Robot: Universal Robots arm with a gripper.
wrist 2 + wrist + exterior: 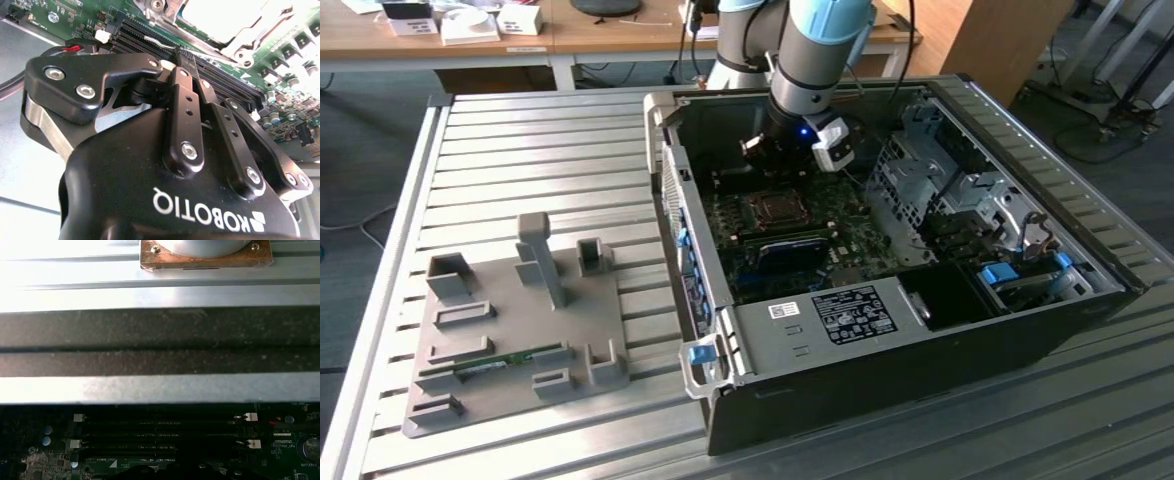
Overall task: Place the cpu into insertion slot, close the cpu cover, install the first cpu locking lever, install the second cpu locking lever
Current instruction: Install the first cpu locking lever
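Surface: a slatted metal table (534,150) carries an open computer case (1067,330). A grey holder plate (507,340) lies at the exterior view's left, and wooden desks (494,40) stand behind.
Hidden: in the exterior view the gripper (774,165) hangs in the dark of the case, its tips hard to make out under the arm (814,50).
Washed out: the insertion slot (774,208) glares white at its middle in the second wrist view, so I cannot tell whether the cpu lies there.
Cut off: in the first wrist view a copper-coloured plate (205,257) runs off the edge, and a dark case wall (160,340) bars the middle.
Insertion slot: square, with a dark centre and a metal rim, on the green motherboard (854,240), near the gripper.
Cpu cover (227,44): a silvery frame around the glare.
Memory slots (160,432): long and black, between the gripper tip and the socket.
Gripper: its fingers (182,115) are drawn together to a narrow tip, with nothing seen between them.
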